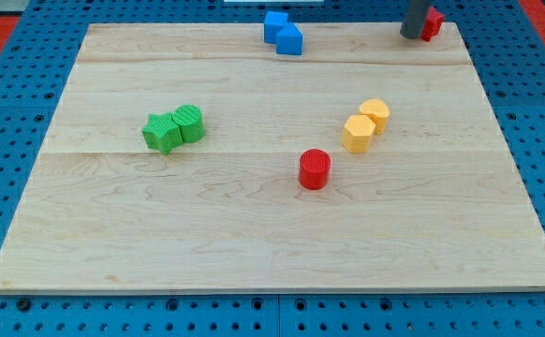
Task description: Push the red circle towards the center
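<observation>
The red circle [315,169] is a short cylinder with a ribbed side, and it stands on the pale wooden board [254,234], whose grain runs in long planks, a little toward the view's right and bottom from the board's middle. Up and right of the red circle, near it, are two yellow blocks touching each other: a yellow hexagon [357,134] and a yellow heart [375,114]. Well apart to the red circle's left are two ribbed green blocks in contact, a green star-like one [163,132] and a green rounded one [189,123]. Far above the red circle, at the board's top edge, a blue cube and a blue triangular block touch. My tip [412,36] is the end of a dark, smooth rod without any claw and holds nothing; it is far up and right of the red circle, touching a second red block [432,23] of unclear shape at the top right corner. Around the board lies a blue perforated panel [1,140].
</observation>
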